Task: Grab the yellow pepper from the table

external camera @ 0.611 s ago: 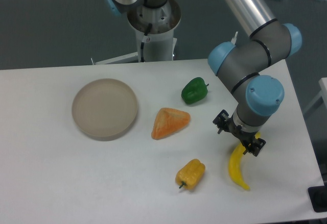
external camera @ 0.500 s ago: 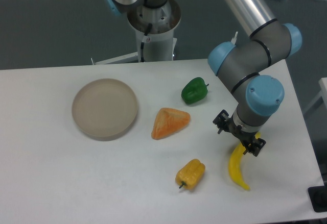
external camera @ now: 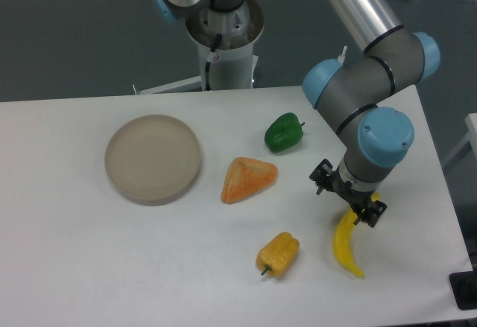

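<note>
Far left on the table: shallow round beige dish, flat on the white surface. Right of it, near centre: orange triangular wedge, lying flat. Below and right of wedge, near front edge: yellow pepper, on its side, dark stem pointing front-left, touching nothing. Behind wedge, toward the robot base: green pepper, alone. Further right: gripper pointing down over the upper end of a yellow banana, well apart from yellow pepper. Fingers visible below the wrist, wide apart. Nothing visibly held.
</note>
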Action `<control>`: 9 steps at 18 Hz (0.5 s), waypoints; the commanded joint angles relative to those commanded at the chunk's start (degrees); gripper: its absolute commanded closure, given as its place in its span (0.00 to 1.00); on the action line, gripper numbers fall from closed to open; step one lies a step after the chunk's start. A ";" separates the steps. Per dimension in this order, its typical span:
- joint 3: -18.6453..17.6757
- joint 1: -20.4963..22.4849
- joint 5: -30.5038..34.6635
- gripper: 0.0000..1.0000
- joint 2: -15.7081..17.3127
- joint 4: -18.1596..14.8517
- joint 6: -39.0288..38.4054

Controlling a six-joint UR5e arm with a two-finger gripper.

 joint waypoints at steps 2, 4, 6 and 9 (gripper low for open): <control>0.09 -2.18 -1.16 0.00 0.53 0.00 -0.35; 0.09 -3.25 -1.07 0.00 0.62 0.09 -0.18; 0.79 -4.91 -1.07 0.00 -0.17 0.09 -0.44; 0.62 -6.59 -1.16 0.00 -1.66 2.01 -2.88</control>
